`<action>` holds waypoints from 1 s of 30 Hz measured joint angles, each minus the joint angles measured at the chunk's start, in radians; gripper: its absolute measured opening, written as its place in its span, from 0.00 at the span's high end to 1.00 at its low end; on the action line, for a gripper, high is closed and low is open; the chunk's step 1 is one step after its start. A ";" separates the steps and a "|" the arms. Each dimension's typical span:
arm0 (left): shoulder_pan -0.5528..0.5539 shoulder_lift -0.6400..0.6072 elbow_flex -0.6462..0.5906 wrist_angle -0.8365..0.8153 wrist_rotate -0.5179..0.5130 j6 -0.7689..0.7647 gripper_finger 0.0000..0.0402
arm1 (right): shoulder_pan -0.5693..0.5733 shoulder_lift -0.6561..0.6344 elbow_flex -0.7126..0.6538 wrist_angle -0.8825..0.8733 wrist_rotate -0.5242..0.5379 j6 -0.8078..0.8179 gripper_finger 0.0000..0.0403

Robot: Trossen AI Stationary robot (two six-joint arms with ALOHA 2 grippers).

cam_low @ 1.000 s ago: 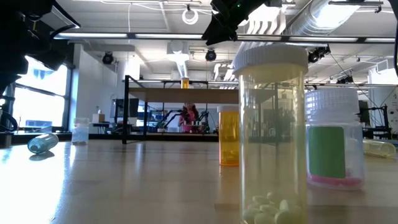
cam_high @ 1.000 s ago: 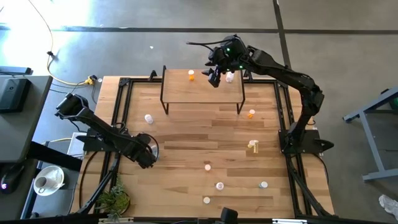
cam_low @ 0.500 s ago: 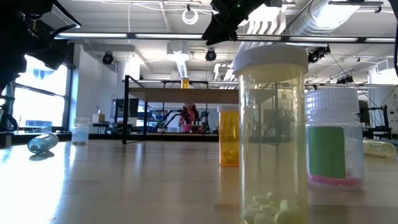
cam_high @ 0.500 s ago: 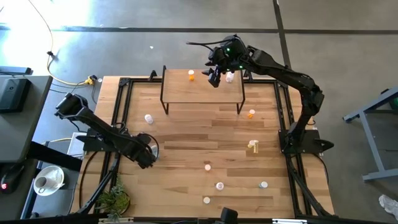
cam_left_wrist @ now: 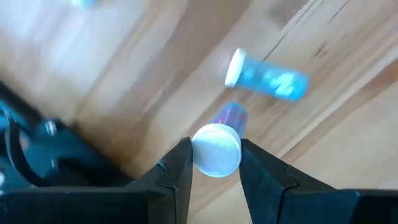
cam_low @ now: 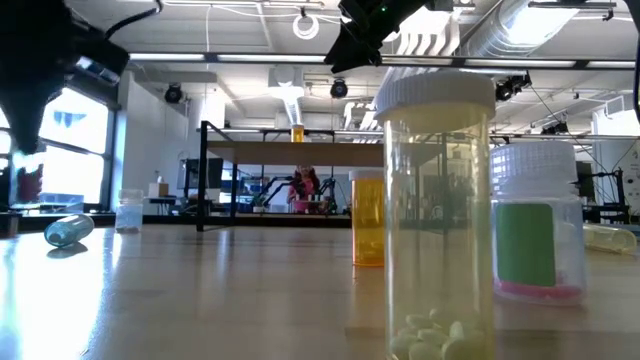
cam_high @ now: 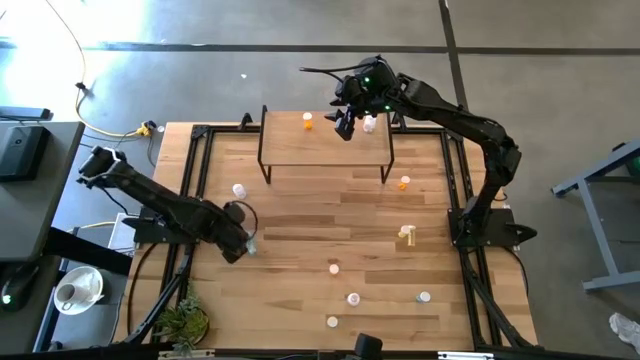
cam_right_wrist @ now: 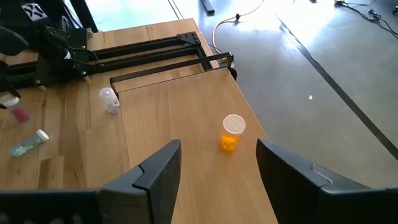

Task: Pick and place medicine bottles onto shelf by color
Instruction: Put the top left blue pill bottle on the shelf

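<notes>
My left gripper [cam_high: 238,243] [cam_left_wrist: 215,163] is near the table's left edge, shut on a pinkish bottle [cam_left_wrist: 231,115] with a white cap. A pale blue bottle [cam_left_wrist: 268,79] lies on its side on the table just beyond it. My right gripper [cam_high: 345,128] [cam_right_wrist: 217,167] is open and empty above the shelf [cam_high: 325,152]. An orange bottle [cam_high: 307,121] [cam_right_wrist: 232,134] and a whitish bottle [cam_high: 369,123] stand upright on the shelf top. A clear bottle [cam_high: 238,190] stands on the table left of the shelf. My left gripper pinches the pinkish bottle's white cap [cam_left_wrist: 216,149] between its two fingers, one on each side of the cap. The bottle's body points away past the fingertips. In the low view the bottle [cam_low: 30,183] is lifted clear of the table.
Several more bottles are on the table's right and near parts: an orange one [cam_high: 404,183], a yellow one [cam_high: 407,234] and others near the front edge [cam_high: 353,298]. Black frame rails [cam_high: 200,140] run along the table's sides.
My left arm has swung and its gripper has gone a little toward the table's far edge, carrying the pinkish bottle. My right gripper has kept still above the shelf.
</notes>
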 joint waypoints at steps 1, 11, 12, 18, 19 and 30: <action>0.017 -0.013 0.013 0.001 -0.016 0.025 0.74 | 0.000 0.000 0.000 0.000 0.000 0.000 0.50; 0.307 -0.100 0.200 -0.019 -0.083 0.391 0.74 | -0.001 0.000 0.000 0.000 0.005 -0.028 0.50; 0.344 -0.100 0.225 -0.018 -0.083 0.439 0.74 | -0.001 0.000 0.000 0.000 0.011 -0.028 0.50; 0.562 -0.072 0.368 0.008 -0.086 0.709 0.74 | -0.001 0.000 0.000 0.000 0.084 -0.036 0.50; 0.597 -0.063 0.395 0.008 -0.088 0.748 0.74 | -0.001 0.000 0.000 0.000 0.092 -0.036 0.50; 0.910 0.154 0.700 0.009 -0.101 1.084 0.74 | -0.001 0.000 0.000 -0.015 0.101 -0.036 0.50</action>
